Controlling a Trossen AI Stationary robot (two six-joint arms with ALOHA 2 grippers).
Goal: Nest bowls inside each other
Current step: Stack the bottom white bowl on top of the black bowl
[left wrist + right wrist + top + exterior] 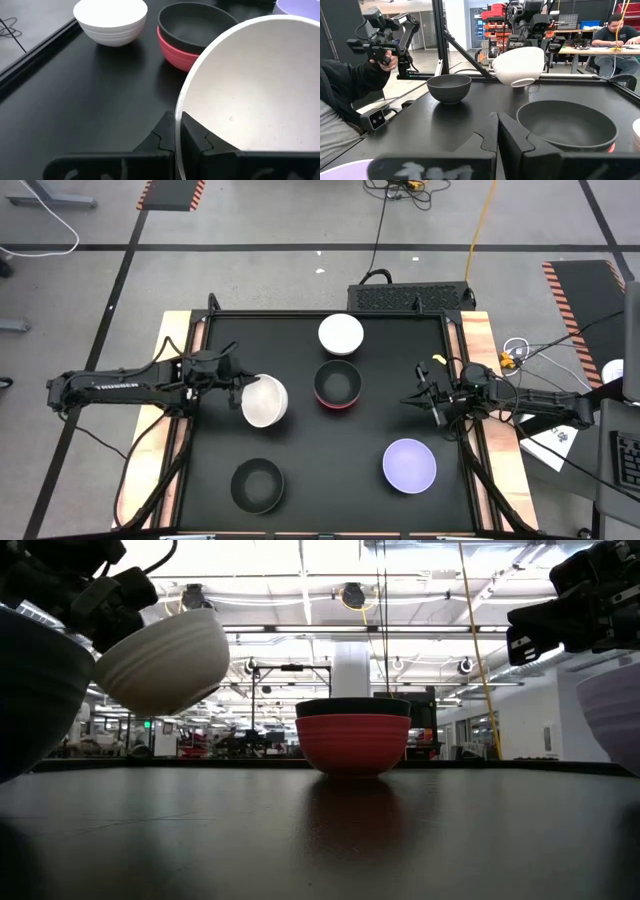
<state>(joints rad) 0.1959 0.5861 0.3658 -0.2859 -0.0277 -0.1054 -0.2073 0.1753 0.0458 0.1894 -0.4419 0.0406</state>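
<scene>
White bowl [265,401] is pinched by its rim in your left tool [236,387], tilted clear above the desk [300,440]. Next, carry it over the black-in-red stack [337,385] and lower level. Right tool [431,397] waits, pressed together.

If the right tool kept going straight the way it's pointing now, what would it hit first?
Most likely the black bowl nested in the red bowl, straight ahead of the shut right tool; height is unclear, so it might pass above.
</scene>
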